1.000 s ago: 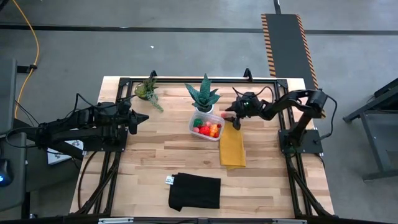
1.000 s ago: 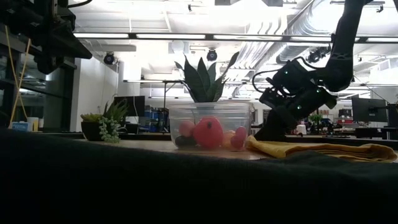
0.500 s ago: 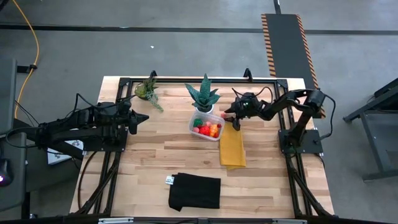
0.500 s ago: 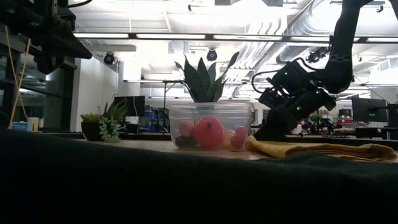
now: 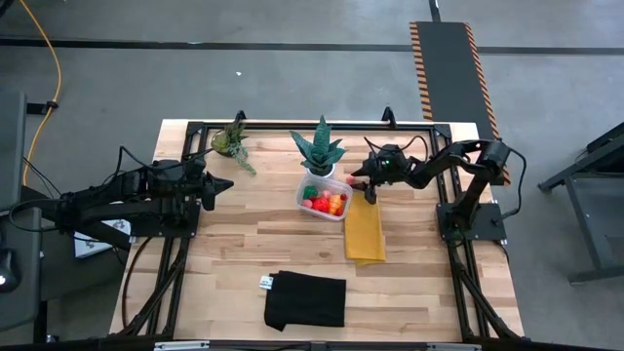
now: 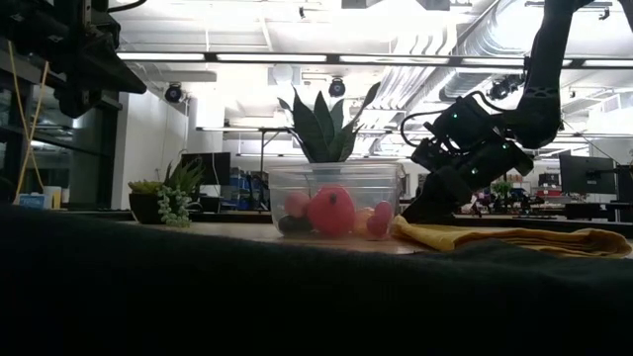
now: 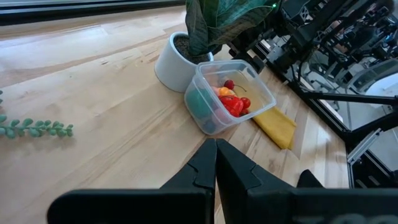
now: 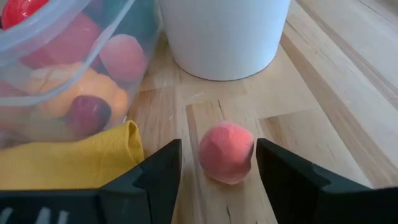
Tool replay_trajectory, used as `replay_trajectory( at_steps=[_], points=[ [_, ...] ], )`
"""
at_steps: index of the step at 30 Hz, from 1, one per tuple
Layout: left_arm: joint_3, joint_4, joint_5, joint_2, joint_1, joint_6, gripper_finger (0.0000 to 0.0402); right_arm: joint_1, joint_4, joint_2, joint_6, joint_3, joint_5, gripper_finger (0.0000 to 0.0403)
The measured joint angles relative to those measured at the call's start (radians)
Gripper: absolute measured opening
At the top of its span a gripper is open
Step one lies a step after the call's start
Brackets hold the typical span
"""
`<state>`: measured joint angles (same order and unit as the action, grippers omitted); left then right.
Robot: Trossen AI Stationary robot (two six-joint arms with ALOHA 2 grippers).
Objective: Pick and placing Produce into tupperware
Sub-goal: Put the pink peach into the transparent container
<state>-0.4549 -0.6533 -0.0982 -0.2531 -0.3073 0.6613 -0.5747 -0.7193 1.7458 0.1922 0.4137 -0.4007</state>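
Straddling a pink toy fruit (image 8: pixel 226 152) on the worktop (image 5: pixel 234 253), the right gripper (image 8: pixel 217 163) stands apart beside the tupperware (image 5: pixel 323 196) of produce (image 5: pixel 326 202); left gripper (image 7: pixel 216 163) shut, waiting.

Low view: dark cloth (image 6: pixel 198 297) blocks whole foreground, so I can't see tabletop there. My right gripper (image 6: pixel 420 210) tips drop behind yellow cloth (image 6: pixel 504 237). Right wrist view: tupperware (image 8: pixel 62 37) and white pot (image 8: pixel 224 37) cut off by edge. High view: produce (image 5: pixel 325 202) too small to tell apart.
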Motion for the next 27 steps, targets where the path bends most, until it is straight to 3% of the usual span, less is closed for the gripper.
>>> replay_trajectory(
  at_steps=[27],
  points=[
    [0.0, 0.0, 0.0, 0.0, 0.0, 0.002, 0.0001, 0.0, -0.011, -0.009, -0.061, 0.0, 0.002, 0.0122]
  ],
)
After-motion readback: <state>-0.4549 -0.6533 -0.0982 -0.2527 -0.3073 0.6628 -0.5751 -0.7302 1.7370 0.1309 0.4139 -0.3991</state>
